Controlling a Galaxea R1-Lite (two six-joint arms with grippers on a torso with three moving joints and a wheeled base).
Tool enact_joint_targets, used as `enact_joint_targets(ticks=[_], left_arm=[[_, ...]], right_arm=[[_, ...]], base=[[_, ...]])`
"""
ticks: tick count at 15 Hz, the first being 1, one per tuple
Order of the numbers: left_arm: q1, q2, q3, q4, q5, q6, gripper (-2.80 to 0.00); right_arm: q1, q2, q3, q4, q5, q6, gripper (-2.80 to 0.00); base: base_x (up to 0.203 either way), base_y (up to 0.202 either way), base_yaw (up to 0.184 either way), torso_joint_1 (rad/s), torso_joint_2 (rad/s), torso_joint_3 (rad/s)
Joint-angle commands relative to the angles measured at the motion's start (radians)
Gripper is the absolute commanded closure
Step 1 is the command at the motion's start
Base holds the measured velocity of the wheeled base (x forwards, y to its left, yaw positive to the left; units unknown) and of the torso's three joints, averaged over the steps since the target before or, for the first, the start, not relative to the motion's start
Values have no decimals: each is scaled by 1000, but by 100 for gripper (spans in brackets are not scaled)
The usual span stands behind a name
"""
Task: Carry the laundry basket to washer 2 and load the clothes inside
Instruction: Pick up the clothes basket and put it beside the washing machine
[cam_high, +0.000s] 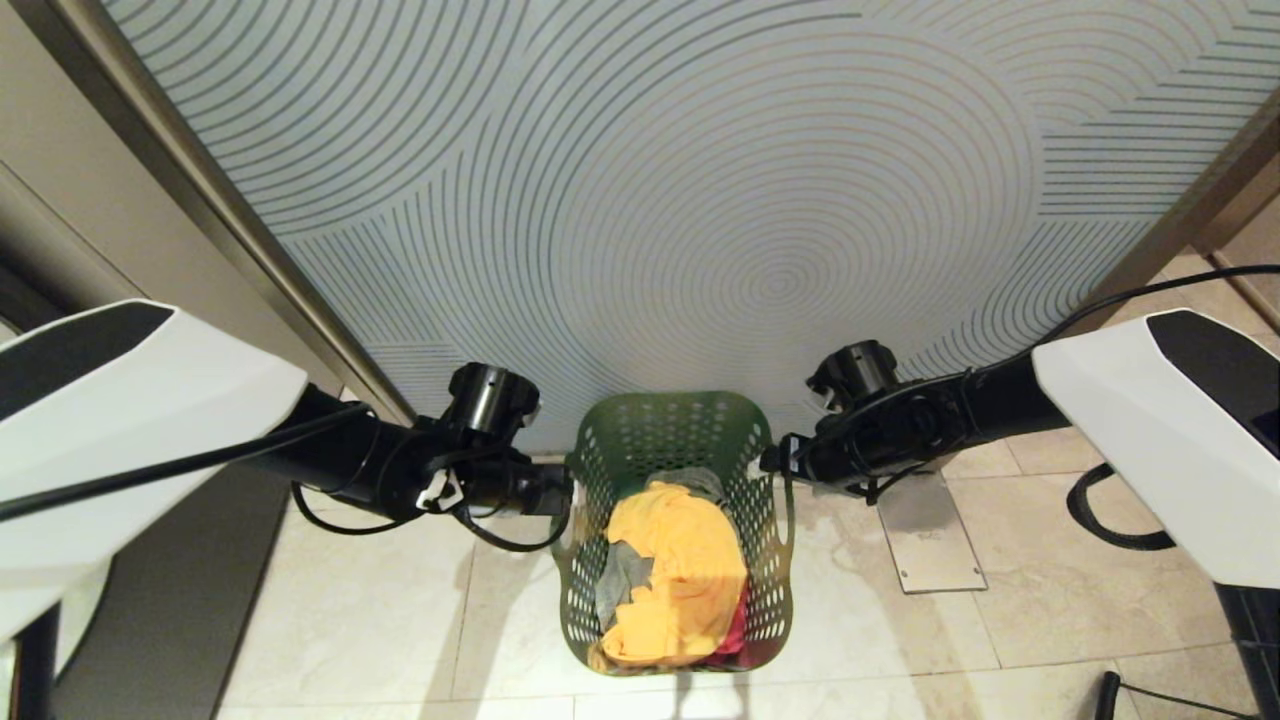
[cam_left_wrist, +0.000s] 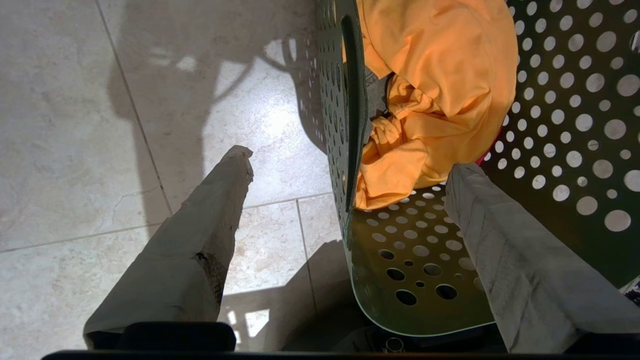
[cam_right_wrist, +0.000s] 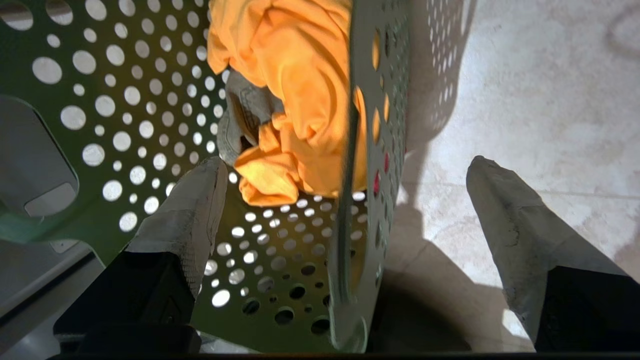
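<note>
The dark green laundry basket (cam_high: 668, 425) stands on the tiled floor straight ahead, with orange clothes (cam_high: 672, 560) and bits of grey and red cloth inside. My left gripper (cam_left_wrist: 352, 161) is open and straddles the basket's left wall (cam_left_wrist: 425, 250), one finger (cam_left_wrist: 215, 210) outside and the other finger (cam_left_wrist: 485, 215) inside. On the opposite side my right gripper (cam_right_wrist: 346, 164) is open too, astride the right wall (cam_right_wrist: 372, 165), one finger (cam_right_wrist: 197, 200) inside over the perforated wall (cam_right_wrist: 125, 100). Neither pair of fingers presses the plastic. In the head view both wrists flank the rim. Washer 2 is out of view.
A pale panel with curved line pattern (cam_high: 700, 200) rises right behind the basket, framed by bronze posts (cam_high: 230, 230). A metal floor plate (cam_high: 930, 545) lies to the basket's right. A dark mat (cam_high: 170, 610) covers the floor at left. Cables hang near the right arm (cam_high: 1110, 520).
</note>
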Motion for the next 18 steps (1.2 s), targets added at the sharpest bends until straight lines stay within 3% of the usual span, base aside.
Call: enact_joint_targets(ticks=[1,7,12,18], left_arm=[[0,19,-1,-4,1,-2,-280],[0,81,-6,-20,0,-3,-280],[-15,105,-9,-29,-24,-5,-280],[-38,138,-22,-32,-33,-12,-280]], right_arm=[[1,36,-34,1,1,2,-280],[9,87,-143,46,28,1,-280],[78,58,-165,101,38,27,-280],[93,88,-175,99,72,49,-280]], base=[[0,0,0,0,0,0],[0,0,0,0,0,0],[0,0,0,0,0,0],[0,0,0,0,0,0]])
